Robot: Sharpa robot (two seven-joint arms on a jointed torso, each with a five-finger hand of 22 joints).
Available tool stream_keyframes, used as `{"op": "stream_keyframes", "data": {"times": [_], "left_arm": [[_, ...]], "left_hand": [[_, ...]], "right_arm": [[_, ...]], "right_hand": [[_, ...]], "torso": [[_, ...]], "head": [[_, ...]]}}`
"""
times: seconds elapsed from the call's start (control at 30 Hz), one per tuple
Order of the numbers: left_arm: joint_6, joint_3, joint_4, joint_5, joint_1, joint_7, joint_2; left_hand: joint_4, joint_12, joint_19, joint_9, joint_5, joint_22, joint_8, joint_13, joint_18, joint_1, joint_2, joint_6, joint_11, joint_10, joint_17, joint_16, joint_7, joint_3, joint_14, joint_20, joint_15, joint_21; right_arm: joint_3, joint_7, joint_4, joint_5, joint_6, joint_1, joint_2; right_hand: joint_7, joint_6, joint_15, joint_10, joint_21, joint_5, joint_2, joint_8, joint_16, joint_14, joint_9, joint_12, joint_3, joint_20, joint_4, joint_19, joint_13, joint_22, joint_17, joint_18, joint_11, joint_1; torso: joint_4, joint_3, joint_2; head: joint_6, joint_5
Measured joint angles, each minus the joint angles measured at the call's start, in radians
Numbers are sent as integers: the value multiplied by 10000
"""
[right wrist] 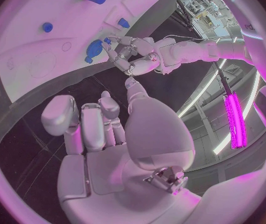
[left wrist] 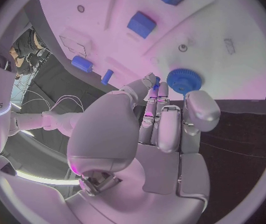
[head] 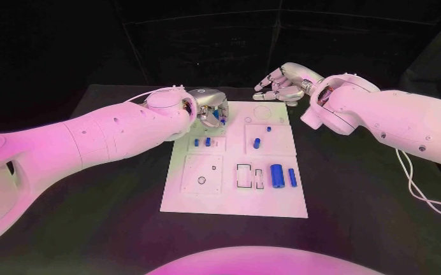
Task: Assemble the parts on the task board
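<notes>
The left hand (head: 208,106) hovers over the board's (head: 235,202) far left corner, fingertips (left wrist: 150,80) just beside a round blue part (left wrist: 183,80) and at a small blue part, while the right hand (head: 281,83) hangs empty, fingers apart, beyond the far edge.

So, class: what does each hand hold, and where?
The left hand has its fingertips at a small blue part, beside a blue gear; a firm hold cannot be told. The right hand holds nothing.
</notes>
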Motion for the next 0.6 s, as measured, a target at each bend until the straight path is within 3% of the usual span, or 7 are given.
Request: {"op": "stream_keyframes", "data": {"times": [0.07, 0.23, 0.6], "left_arm": [[-83, 99, 156, 26, 22, 20, -140], [-147, 185, 469, 140, 24, 27, -518], [77, 205, 747, 418, 24, -21, -1127]], "left_hand": [[0, 0, 0, 0, 0, 17, -39, 1, 0, 0, 0, 0, 0, 0, 0, 0, 0, 0, 0, 0, 0, 0], [27, -46, 0, 0, 0, 35, -39, 10, 0, -56, -56, 0, -2, 11, -11, 0, 0, 28, 0, 0, 1, 44], [28, -104, 0, -1, 0, 65, -87, 11, 0, -151, -64, 36, 1, 69, -76, -1, -34, 28, 0, 0, 1, 60]], "right_arm": [[0, 1, -4, 0, -1, 0, 1], [0, 3, -8, 0, -1, 0, -5], [0, 2, -15, 0, -2, 0, -25]], "right_hand": [[0, 0, 0, 0, 0, 0, 0, 0, 0, 0, 0, 0, 0, 0, 0, 0, 0, 0, 0, 0, 0, 0], [0, 0, 0, 0, 0, 0, 0, 0, 0, 0, 0, 0, 0, 0, 0, 0, 19, 0, 4, 0, 0, 0], [0, 0, 0, 0, 0, 0, 0, 0, 0, 0, 0, 0, 0, 0, 0, 0, 21, 0, 8, 0, 0, 0]], "torso": [[1, 0, 0], [3, 3, -1], [14, 4, 0]], "head": [[10, 8], [25, 24], [15, 58]]}}
